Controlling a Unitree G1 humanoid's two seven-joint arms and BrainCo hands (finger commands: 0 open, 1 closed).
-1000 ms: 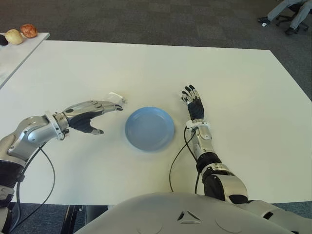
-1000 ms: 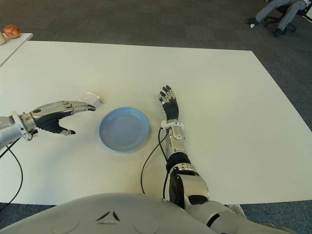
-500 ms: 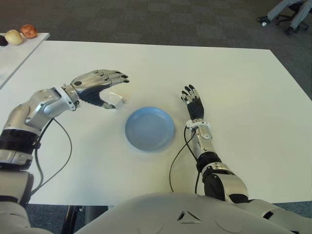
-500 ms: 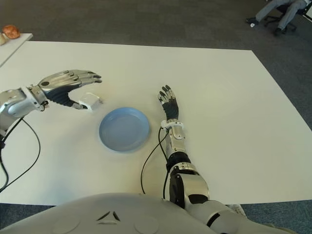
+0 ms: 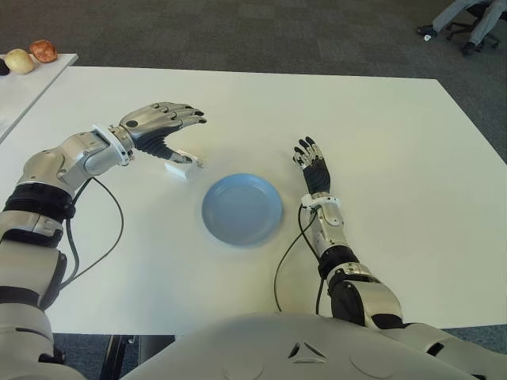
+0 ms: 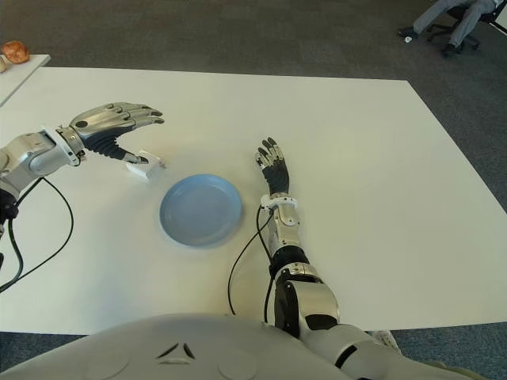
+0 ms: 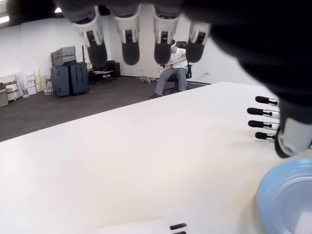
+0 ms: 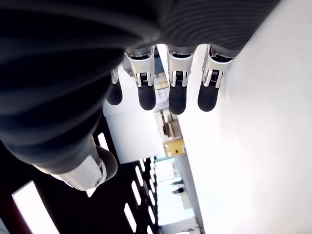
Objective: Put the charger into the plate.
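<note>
Blue plate sits nearest on the white table, with the idle right hand just beside it on the right, fingers flat and spread. Farther off to the plate's left lies the white charger, not yet grasped. The left hand hovers over it, fingers wide and empty. A good pickup likely means lowering squarely, closing thumb and fingers across the charger's sides.

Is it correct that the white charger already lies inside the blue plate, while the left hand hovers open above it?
Not quite. The charger lies on the white table, to the left of the blue plate, not inside it; the left eye view shows this. The left hand does hover open above the charger.
</note>
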